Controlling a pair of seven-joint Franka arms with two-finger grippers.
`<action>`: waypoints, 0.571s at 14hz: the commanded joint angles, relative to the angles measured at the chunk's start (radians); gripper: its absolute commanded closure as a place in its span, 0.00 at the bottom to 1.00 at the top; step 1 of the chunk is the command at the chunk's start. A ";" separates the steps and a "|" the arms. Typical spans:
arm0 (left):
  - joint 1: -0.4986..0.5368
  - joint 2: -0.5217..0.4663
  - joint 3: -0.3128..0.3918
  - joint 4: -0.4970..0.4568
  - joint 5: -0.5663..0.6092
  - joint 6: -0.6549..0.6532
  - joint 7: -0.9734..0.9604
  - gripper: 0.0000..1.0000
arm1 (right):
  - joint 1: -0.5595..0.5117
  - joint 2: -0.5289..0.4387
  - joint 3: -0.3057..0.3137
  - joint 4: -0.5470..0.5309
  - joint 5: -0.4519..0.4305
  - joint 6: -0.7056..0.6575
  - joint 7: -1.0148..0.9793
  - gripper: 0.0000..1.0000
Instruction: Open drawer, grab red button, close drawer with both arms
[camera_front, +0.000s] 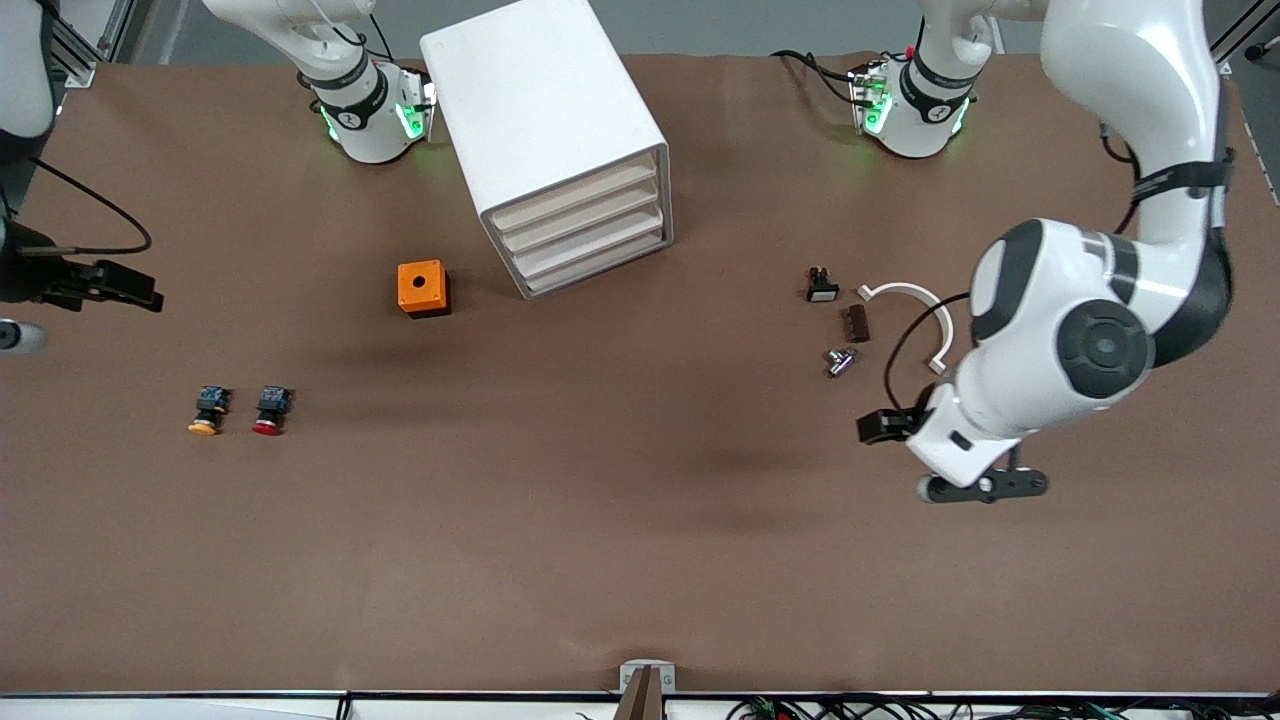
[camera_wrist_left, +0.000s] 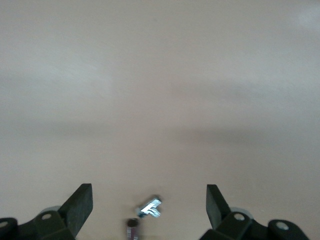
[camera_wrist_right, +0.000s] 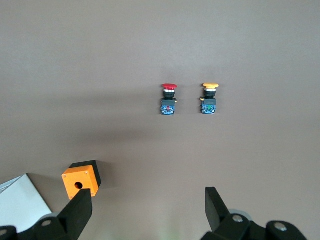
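Your desk (camera_front: 620, 520) is a matte brown sheet with both arm bases along one edge. The landmark is the large white boxy cabinet (camera_front: 545, 130) between those bases. Its uppermost shallow white tray drawer with a beige front (camera_front: 578, 193) sits flush, like the two drawers under it, so you have not opened it yet.

The tiny push button with a red round cap and black-and-blue body (camera_front: 270, 410) lies on the desk, nearer the front camera than the cabinet and toward the right arm's end. It lies on its side, its long axis running cap-first toward that camera. A like yellow-orange-capped button (camera_front: 207, 411) lies just beside it, and a glossy orange plastic box with a hole (camera_front: 422, 288) sits between them and the cabinet.

Your right claw (camera_wrist_right: 145, 205) hangs spread wide and empty over that end of the desk; the red button lies ahead of it, so this arm is much the nearer.

Your left claw (camera_wrist_left: 150, 202) is also released, over small metal and black parts (camera_front: 842, 330) at the left arm's end, well apart from the cabinet.
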 joint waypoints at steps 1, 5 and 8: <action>0.077 -0.064 -0.010 -0.016 0.053 -0.021 0.070 0.00 | -0.003 0.012 0.001 0.081 0.012 -0.045 0.002 0.00; 0.092 -0.167 0.019 -0.016 0.088 -0.136 0.179 0.00 | -0.011 0.019 -0.004 0.148 0.012 -0.059 -0.006 0.00; 0.089 -0.240 0.035 -0.019 0.081 -0.222 0.233 0.00 | -0.005 0.020 -0.001 0.150 0.012 -0.059 -0.001 0.00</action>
